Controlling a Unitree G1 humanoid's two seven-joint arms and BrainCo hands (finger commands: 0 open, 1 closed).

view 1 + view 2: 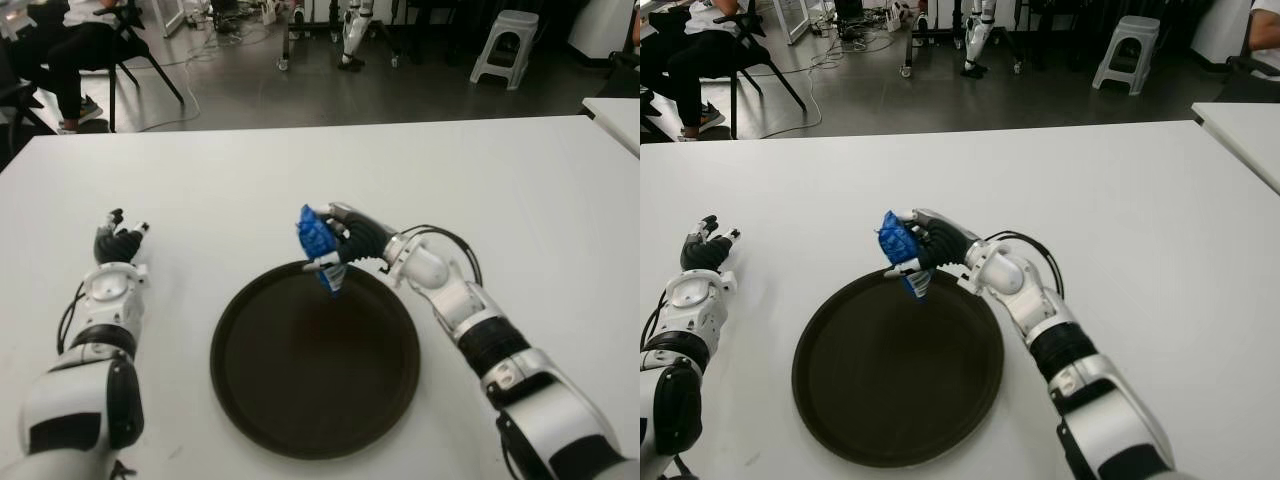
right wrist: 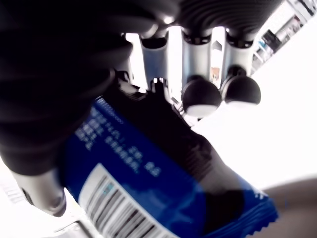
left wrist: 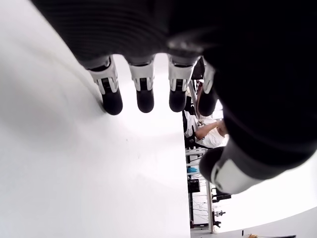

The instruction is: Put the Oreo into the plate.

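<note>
While clamped in the right hand's [image 1: 345,243] curled fingers, the Oreo packet [image 1: 318,243] hangs over the plate's [image 1: 240,375] far rim. Advised: carry inward toward plate centre, lower, then release. Left hand [image 1: 118,245]: left of plate, fingers extended, empty.

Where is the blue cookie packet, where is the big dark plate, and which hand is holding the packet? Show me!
cookie packet [image 1: 316,238], left eye view, on the blue wrapper's middle.
plate [image 1: 300,385], left eye view, on its bare dark floor.
right hand [image 1: 352,240], left eye view, on the black fingers wrapped round the packet.
</note>
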